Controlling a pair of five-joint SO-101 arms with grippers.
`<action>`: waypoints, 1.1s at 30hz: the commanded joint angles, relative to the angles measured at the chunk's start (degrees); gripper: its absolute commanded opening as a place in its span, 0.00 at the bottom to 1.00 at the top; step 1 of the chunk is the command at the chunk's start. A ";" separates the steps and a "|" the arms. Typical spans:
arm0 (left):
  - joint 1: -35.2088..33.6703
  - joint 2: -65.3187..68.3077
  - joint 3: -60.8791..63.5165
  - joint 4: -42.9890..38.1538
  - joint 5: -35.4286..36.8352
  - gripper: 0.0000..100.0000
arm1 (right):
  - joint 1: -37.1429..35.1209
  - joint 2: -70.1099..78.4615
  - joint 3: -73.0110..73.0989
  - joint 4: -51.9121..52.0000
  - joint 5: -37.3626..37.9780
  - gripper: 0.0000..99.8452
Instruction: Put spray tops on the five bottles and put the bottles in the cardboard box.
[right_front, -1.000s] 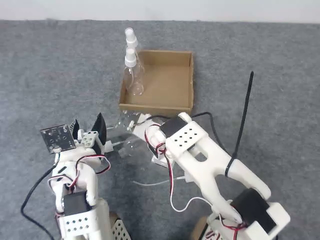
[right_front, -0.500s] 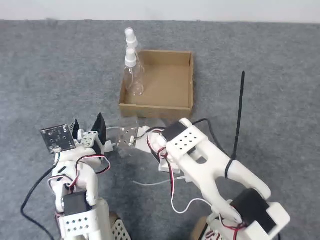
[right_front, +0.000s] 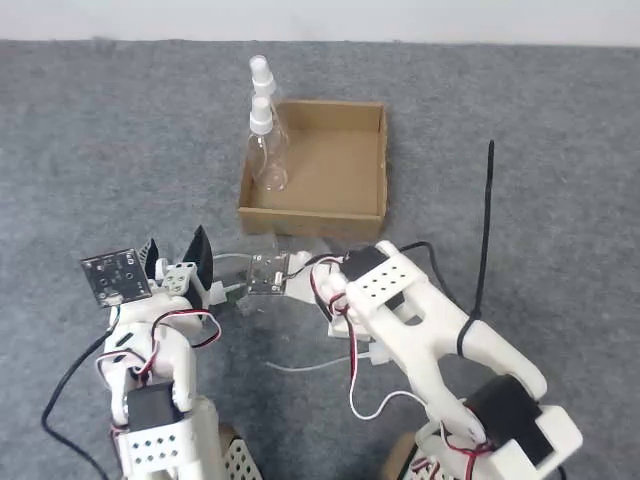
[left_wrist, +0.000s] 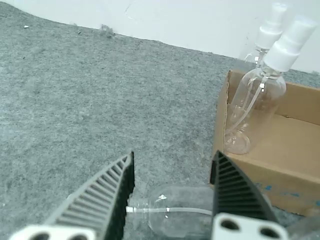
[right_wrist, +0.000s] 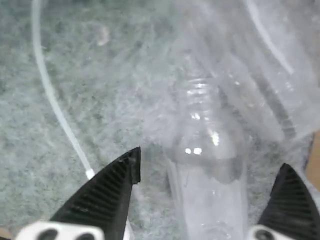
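Between the wide-spread fingers of your right gripper lies the uncapped bottle, on its side on the carpet. Its bare threaded neck points away from the wrist. Neither finger touches it, and the gripper holds nothing. Your left gripper is also open and empty, and a second bottle lies just ahead of and below its fingertips.

Expect these bottles to be light, thin-walled and slick. An empty one will likely roll away from a one-sided touch and dent under a hard squeeze. Close on the round body just behind the shoulder, square across it, and leave the threads free for a spray top.

The right wrist view is what shows you the open neck, along with a thin white tube lying on the carpet just outside one finger. From the high view the lying bottles nearly vanish against the carpet. That view does place the cardboard box just beyond both grippers. The left wrist view adds two capped bottles standing upright inside the box's near corner. It also shows a fine line along the second bottle, and you cannot tell whether that is a dip tube.
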 joint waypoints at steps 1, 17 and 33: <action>-0.44 -1.05 -0.75 -1.05 -0.53 0.23 | 0.92 -0.66 -0.26 -0.92 0.44 0.30; -0.35 -1.05 -0.75 -0.44 -0.53 0.23 | 0.84 5.14 -0.79 -4.79 0.44 0.18; -0.35 -1.05 -0.75 -0.44 -0.53 0.23 | 1.10 -10.68 -0.35 1.27 -13.01 0.07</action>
